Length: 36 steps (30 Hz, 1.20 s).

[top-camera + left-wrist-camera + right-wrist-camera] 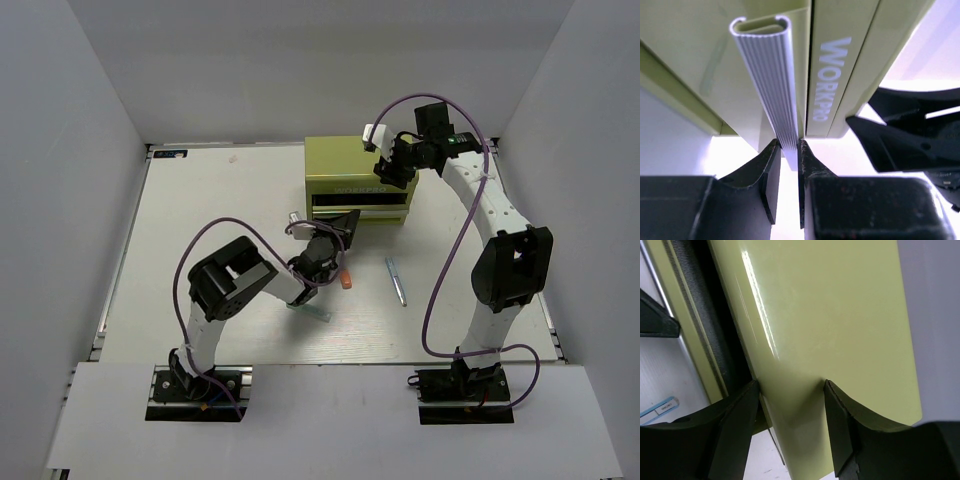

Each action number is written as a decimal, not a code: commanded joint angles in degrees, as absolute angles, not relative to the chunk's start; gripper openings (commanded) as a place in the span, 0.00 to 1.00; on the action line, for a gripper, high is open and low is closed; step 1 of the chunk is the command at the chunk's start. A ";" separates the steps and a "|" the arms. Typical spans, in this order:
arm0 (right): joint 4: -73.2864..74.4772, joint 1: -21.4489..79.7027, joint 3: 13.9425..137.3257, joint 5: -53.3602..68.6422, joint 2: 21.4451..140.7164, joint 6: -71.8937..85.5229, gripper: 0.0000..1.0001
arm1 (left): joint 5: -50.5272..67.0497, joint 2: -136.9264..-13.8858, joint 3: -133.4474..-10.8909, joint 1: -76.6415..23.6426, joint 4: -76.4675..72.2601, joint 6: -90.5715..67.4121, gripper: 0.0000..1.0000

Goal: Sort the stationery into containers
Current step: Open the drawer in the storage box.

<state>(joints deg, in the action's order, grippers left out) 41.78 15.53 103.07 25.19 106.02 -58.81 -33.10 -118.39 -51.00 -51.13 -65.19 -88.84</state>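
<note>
now the left gripper (789, 150) is pinched shut on the drawer handle (771, 80) of the toolbox (345, 165), while the right gripper (790, 390), jaws apart, rests on its top. the pens (397, 280) lie in front of the toolbox. next i think a straight pull.

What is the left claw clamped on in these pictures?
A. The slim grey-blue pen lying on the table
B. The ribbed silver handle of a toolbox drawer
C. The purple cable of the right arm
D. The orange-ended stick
B: in the left wrist view the left claw pinches the ribbed silver drawer handle of the yellow-green toolbox, while the grey-blue pen lies untouched on the table.
</note>
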 commanded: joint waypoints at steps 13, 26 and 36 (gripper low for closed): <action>40.78 15.03 96.60 22.67 105.57 -56.43 0.81 | -28.75 -111.36 -47.37 -51.94 -50.54 -84.73 0.57; 37.88 14.77 83.69 26.72 85.46 -55.55 0.87 | -16.27 -95.12 -35.35 -52.56 -46.59 -77.26 1.00; 21.50 15.03 47.13 30.56 52.92 -42.09 0.84 | -16.96 -76.65 -44.02 -51.86 0.92 -57.05 1.00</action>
<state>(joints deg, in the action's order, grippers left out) 24.18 14.83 52.10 26.76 54.85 -45.71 -17.06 -78.89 -38.96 -52.27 -21.28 -65.56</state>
